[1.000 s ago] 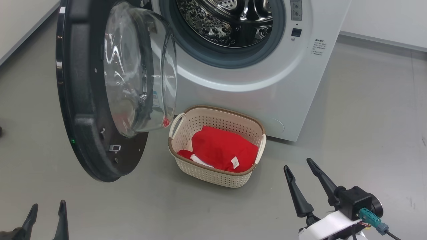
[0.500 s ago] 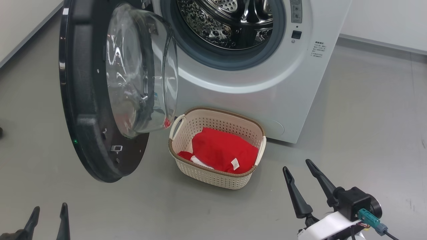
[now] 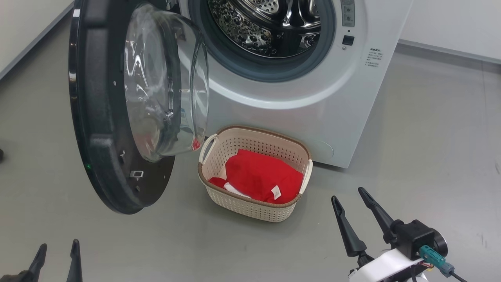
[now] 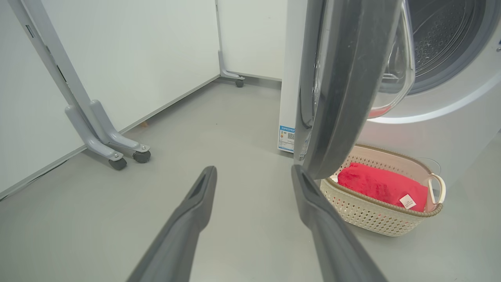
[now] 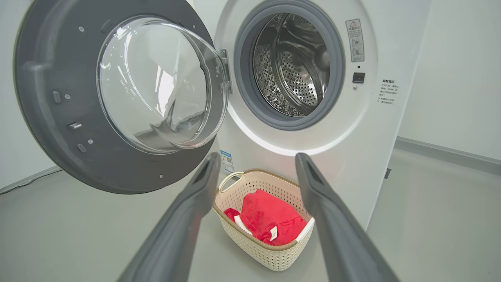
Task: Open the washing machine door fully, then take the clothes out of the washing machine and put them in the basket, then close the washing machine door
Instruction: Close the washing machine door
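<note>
Door closing is judged the step in hand: the clothes (image 3: 262, 174) lie bundled in the basket (image 3: 250, 209), and the visible part of the drum (image 3: 266, 27) holds no fabric. Head view: the left tool (image 3: 58, 244) and the right tool (image 3: 348, 194) both stand wide and hold nothing. The washing machine door (image 3: 137, 105) hangs open ahead of the left tool and slightly to its right, well apart from it. The basket sits on the floor (image 3: 430, 156) ahead and left of the right tool, just in front of the washing machine (image 3: 313, 105). Left wrist view: the door shows nearly edge-on, its dark rim just beyond the finger at that view's right, with the basket behind the rim. Right wrist view: the door's inner face and glass bowl lie ahead and left of the right tool, the basket straight ahead between its fingers, the drum above. Recommended procedure: use the left tool, judged the nearer. Bring it round to the rim's outer face, far from the hinge, and push in an arc toward the gasket (image 3: 235, 66). The bowl appears to sweep above the basket; confirm clearance at its near handle (image 3: 207, 147). Press until the door is judged shut.
</note>
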Available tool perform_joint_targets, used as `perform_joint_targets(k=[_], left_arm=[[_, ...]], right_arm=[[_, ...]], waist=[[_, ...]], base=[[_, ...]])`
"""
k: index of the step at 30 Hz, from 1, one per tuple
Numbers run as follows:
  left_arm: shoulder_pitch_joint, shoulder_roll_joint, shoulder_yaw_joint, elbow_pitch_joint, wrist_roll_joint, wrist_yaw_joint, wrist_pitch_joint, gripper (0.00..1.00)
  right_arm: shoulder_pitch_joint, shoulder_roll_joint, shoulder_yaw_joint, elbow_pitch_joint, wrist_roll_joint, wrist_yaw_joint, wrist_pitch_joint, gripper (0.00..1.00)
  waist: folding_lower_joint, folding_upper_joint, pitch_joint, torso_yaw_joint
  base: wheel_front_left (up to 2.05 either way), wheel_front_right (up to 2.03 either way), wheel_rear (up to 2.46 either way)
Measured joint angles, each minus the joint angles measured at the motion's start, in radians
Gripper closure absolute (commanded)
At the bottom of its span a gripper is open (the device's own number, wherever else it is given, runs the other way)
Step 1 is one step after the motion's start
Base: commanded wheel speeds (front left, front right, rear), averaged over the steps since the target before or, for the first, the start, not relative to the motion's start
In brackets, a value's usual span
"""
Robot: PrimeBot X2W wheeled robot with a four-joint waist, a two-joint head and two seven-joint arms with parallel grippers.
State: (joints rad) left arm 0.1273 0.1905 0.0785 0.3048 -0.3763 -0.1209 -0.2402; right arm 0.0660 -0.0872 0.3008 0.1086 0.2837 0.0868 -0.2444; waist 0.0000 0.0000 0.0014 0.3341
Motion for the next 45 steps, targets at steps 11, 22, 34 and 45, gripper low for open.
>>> perform_joint_targets(k=[11,22,34,45], left_arm=[[-0.016,-0.018,-0.001,0.003,-0.026,0.0,-0.001,1.0],[-0.1,0.037,-0.004,-0.06,-0.085,0.0,0.003,1.0],[-0.249,-0.043,0.11,-0.098,-0.597,0.0,0.246,1.0],[-0.443,-0.143,0.349,-0.063,-1.166,0.133,0.595,1.0]], right_arm=[[0.001,-0.001,-0.002,-0.003,-0.001,0.0,0.0,0.0],[0.0,-0.001,-0.001,-0.003,-0.002,0.0,0.0,0.0],[-0.007,-0.007,0.007,-0.005,-0.009,0.003,0.0,0.0],[-0.018,-0.007,0.009,-0.005,-0.012,0.005,-0.001,0.0]], waist=[[0.0,0.0,0.018,0.006],[0.0,0.0,0.028,0.006],[0.0,0.0,0.057,-0.015],[0.0,0.0,0.069,-0.032]], base=[[0.0,0.0,0.0],[0.0,0.0,0.0],[0.0,0.0,0.0],[0.0,0.0,0.0]])
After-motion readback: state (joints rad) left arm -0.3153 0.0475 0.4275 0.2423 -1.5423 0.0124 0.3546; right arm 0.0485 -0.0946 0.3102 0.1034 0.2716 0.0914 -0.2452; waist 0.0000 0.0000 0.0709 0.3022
